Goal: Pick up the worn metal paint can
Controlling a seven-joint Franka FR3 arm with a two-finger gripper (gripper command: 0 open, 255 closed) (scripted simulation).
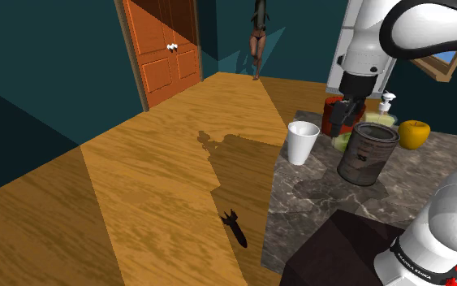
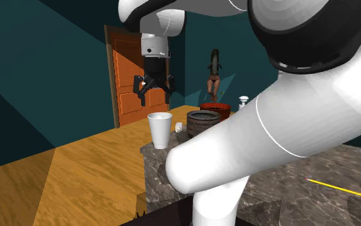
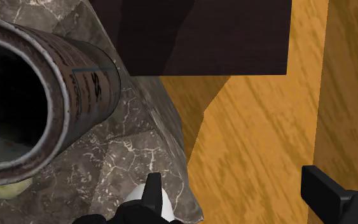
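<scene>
Paint can (image 1: 368,154): one, upright on counter (image 1: 308,203) | white cup (image 1: 303,142): one, at its 9 o'clock, shoulder view | gripper (image 1: 342,120): one, jaws apart, seemingly hovering at 11 o'clock

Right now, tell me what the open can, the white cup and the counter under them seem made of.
Rusty brown open-topped paint can: probably worn metal, dull, with a pale rolled rim and faded print on its side. Plain white tapered cup: matte and uniform; paper or foam, I cannot tell. Dark grey veined counter: marble-like stone, judging by its pale veins.
</scene>
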